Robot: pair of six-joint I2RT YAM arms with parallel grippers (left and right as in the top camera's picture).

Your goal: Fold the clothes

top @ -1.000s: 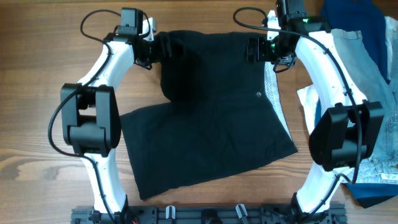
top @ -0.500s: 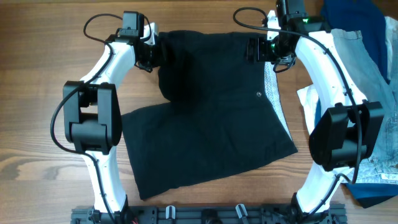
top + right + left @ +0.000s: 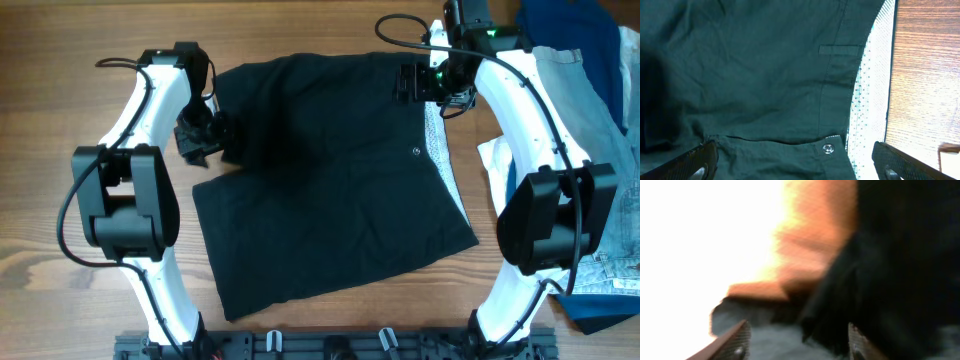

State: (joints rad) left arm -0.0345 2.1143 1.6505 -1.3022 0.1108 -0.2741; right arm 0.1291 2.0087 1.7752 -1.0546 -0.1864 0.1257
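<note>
The black shorts lie spread on the wooden table, waist to the right, with white pocket lining showing and a small button. My left gripper is at the shorts' left edge. In the blurred left wrist view its fingers are wide apart, with black fabric just ahead. My right gripper hovers over the waist at the upper right. Its fingers are open and empty above the button and lining.
A pale blue denim garment and a dark blue garment are piled at the right edge, behind the right arm. Bare wood table lies to the left of the shorts.
My left gripper has moved from the shorts' far left corner down and to the left. The folded-over leg now lies further left, still rumpled. The right arm has not moved.
</note>
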